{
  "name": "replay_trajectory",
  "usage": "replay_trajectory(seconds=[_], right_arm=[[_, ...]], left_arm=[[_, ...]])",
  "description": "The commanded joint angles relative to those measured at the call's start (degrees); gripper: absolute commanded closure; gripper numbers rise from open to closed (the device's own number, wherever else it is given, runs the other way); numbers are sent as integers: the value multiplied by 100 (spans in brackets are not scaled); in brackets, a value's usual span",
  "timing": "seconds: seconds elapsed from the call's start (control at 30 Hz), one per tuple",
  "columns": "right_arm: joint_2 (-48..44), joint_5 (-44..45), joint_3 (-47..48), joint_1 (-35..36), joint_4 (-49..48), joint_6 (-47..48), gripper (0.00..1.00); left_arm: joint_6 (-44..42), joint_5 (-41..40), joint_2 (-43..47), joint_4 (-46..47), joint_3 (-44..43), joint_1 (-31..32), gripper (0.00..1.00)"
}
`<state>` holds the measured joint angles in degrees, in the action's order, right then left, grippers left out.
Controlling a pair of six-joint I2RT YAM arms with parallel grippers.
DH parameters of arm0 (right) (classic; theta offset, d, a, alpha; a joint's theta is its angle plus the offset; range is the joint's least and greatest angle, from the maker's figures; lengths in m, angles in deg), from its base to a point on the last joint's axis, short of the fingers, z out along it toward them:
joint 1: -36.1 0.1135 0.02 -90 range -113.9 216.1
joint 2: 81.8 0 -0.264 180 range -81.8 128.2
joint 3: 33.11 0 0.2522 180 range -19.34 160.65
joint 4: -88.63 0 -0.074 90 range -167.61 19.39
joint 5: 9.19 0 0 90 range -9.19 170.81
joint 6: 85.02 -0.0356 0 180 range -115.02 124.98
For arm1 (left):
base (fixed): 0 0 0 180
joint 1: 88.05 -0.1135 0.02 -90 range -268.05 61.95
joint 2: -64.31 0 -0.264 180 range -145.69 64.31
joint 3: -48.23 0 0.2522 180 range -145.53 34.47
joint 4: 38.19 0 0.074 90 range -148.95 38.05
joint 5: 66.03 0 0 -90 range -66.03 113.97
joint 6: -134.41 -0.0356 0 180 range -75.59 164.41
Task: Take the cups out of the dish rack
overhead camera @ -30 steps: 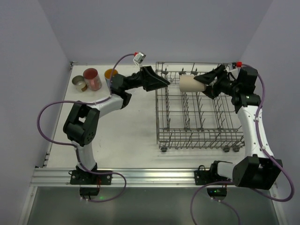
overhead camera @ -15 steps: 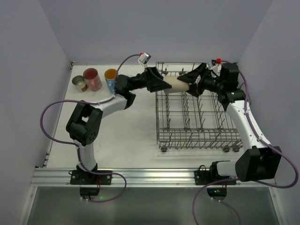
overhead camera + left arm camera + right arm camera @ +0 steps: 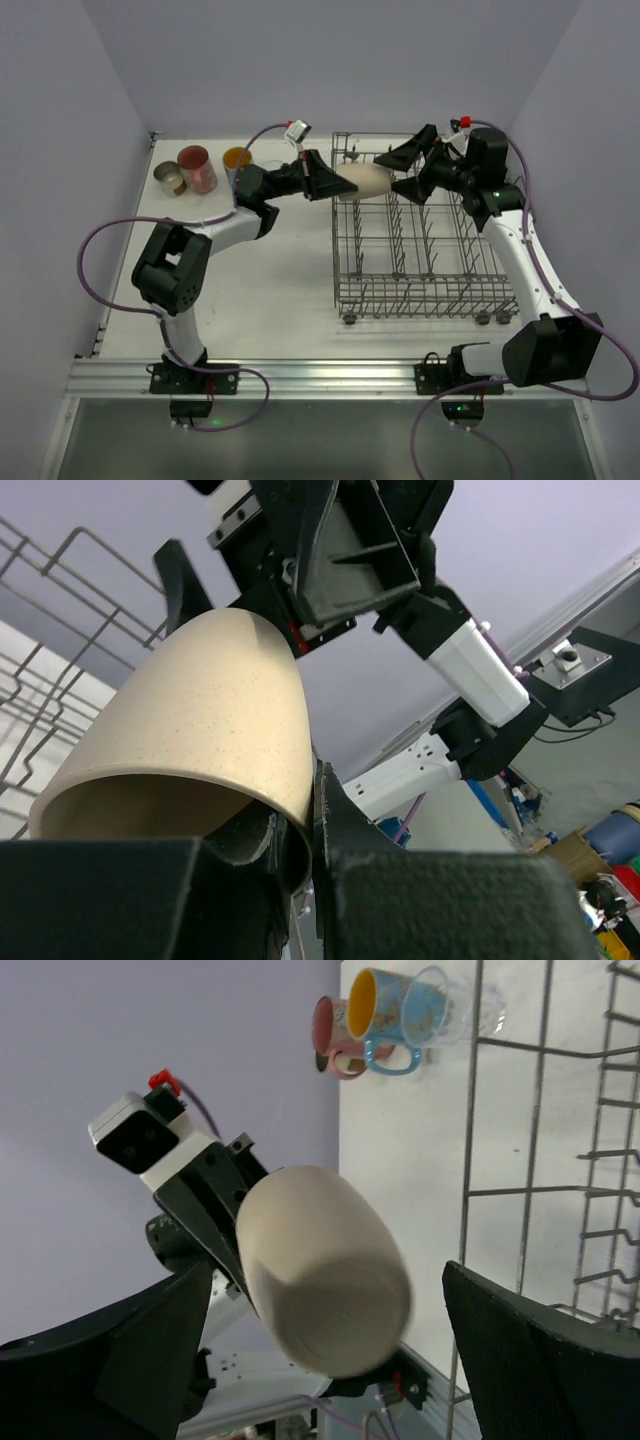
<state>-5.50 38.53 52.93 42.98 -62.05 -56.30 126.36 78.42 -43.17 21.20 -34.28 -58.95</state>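
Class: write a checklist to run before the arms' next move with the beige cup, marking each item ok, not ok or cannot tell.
1. Left gripper shut on rim of beige cup: ok.
2. Right gripper open, not touching cup: ok.
3. Cup clear of dish rack wires: ok.
4. Bare table left of rack for set-down: ok.
5. Grip firm enough to carry: cannot tell.

Plain beige cup (image 3: 190, 710) reads matt, smooth, faintly speckled; dish rack (image 3: 430, 293) is grey metal wire; tumbler (image 3: 455, 1005) is clear glass.
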Motion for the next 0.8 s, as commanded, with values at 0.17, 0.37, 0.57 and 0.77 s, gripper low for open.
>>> replay_trajectory(seconds=[0.17, 0.37, 0.57, 0.77], right_arm=[[-194, 2336, 1253, -37, 2615, 1653, 1], [96, 3964, 1896, -37, 3524, 2242, 1], [219, 4140, 2098, -28, 3753, 2506, 1], [132, 4175, 1940, -20, 3780, 2629, 1]], left_arm=[[-3615, 59, 2464, -4214, 408, -1337, 100], [-6491, -3765, 2566, -9124, -798, -1214, 100], [-6165, -5890, 2627, -9547, -262, -1214, 100], [-5919, -6202, 2312, -9520, 11, -1214, 100]])
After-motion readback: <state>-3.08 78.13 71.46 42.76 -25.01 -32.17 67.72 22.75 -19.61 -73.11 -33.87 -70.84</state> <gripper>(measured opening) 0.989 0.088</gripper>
